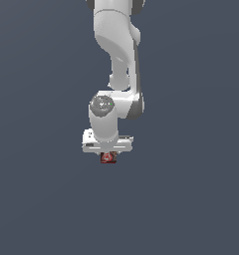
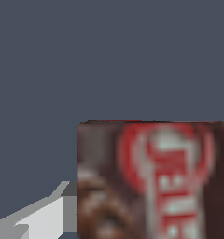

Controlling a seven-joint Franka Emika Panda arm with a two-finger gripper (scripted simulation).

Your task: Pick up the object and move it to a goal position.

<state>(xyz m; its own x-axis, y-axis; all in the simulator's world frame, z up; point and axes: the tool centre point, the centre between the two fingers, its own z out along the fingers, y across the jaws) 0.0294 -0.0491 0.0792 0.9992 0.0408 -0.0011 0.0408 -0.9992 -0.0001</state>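
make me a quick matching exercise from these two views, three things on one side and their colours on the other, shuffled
Things:
1. package
2. gripper
3. floor

Colours:
A. white
B. plain grey-blue
C. dark red-brown with a red-and-white label

Pairs: 1-C, 2-A, 3-B
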